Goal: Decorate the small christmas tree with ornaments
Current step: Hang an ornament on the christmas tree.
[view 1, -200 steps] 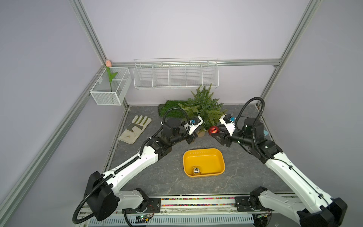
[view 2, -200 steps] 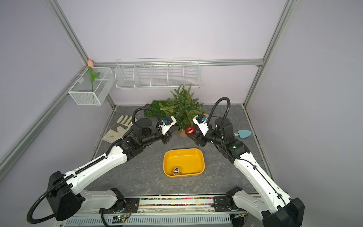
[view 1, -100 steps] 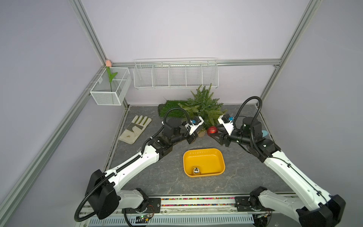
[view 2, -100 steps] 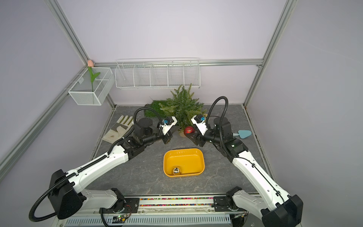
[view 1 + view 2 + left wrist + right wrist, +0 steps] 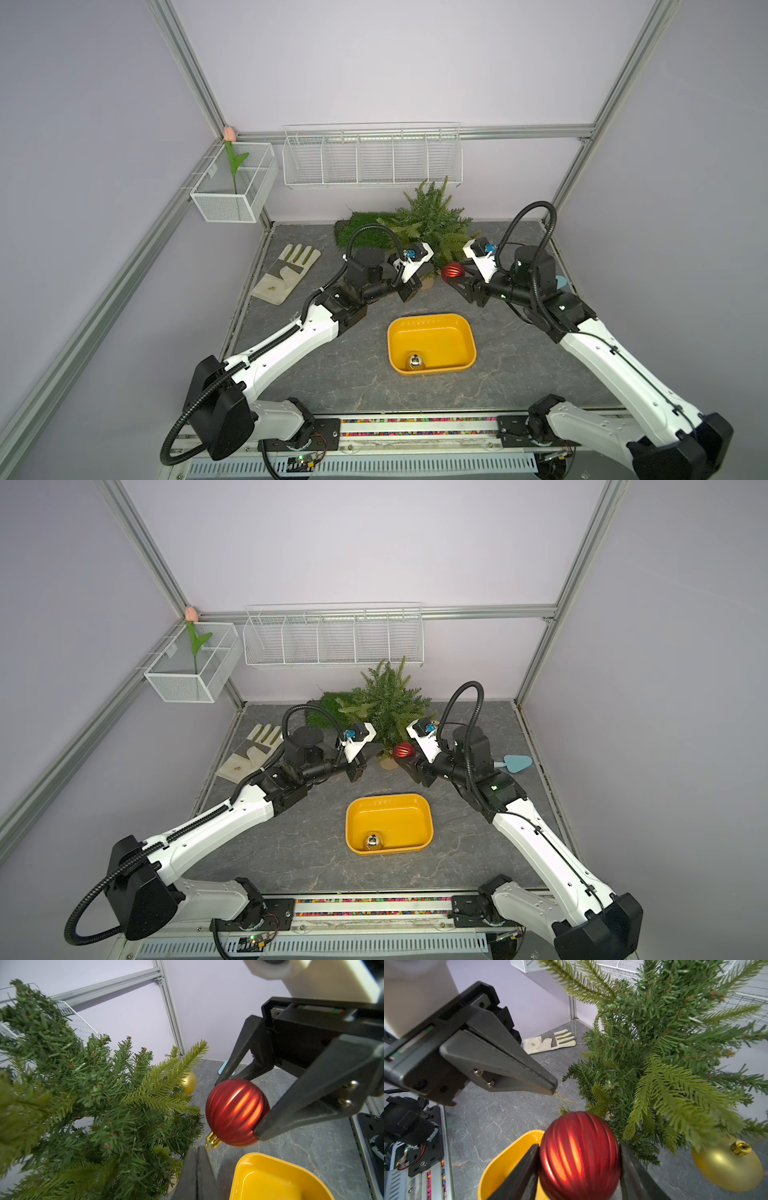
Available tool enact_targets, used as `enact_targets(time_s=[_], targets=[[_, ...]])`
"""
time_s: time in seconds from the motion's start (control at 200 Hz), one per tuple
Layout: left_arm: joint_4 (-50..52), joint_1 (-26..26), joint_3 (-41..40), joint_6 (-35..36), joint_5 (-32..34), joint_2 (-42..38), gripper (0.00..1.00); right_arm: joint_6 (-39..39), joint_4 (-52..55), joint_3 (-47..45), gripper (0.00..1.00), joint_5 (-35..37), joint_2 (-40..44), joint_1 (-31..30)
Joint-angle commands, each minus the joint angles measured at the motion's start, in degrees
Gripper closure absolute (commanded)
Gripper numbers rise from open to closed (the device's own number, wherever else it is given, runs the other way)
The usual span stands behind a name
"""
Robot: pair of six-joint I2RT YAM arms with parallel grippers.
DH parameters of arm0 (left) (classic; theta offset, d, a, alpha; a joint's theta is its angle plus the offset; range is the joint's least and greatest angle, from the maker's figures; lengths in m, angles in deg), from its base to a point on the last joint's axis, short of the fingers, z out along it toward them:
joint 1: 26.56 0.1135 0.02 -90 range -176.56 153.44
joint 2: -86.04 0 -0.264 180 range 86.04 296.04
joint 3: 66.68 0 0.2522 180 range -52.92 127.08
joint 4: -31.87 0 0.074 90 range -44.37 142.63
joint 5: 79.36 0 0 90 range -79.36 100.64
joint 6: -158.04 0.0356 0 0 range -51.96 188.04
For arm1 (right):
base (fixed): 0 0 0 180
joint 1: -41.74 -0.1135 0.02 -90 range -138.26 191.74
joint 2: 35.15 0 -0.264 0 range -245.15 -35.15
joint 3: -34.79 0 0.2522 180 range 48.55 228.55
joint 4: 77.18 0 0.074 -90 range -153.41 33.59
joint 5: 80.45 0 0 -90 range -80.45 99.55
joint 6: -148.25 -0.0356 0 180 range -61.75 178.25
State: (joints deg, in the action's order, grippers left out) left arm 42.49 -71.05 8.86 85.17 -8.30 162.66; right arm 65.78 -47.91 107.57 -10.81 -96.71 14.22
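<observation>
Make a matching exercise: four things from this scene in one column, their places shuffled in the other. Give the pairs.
1 red bauble
2 gold bauble
3 silver bauble
4 glove

A in the yellow tub
B flat on the table
C gripped by the right pincer
D at a branch tip of the tree

Pairs: 1-C, 2-D, 3-A, 4-B

The tree (image 5: 430,224) stands behind the tub (image 5: 436,338), which holds a bauble (image 5: 415,361); glove (image 5: 286,272) lies left of both.
</observation>
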Motion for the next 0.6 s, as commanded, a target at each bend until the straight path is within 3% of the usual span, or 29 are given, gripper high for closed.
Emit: enact_targets(time_s=[0.0,0.595], targets=[[-0.6,0.28,1.99,-0.35,-0.45,0.81,1.0,0.47,0.93,1.2,0.89,1.4,-0.13,-0.31],[-0.22,0.28,-1.83,-0.93,0.9,-1.13,1.0,0.64,1.89,0.83,0.89,-2.57,-0.4,-0.27]])
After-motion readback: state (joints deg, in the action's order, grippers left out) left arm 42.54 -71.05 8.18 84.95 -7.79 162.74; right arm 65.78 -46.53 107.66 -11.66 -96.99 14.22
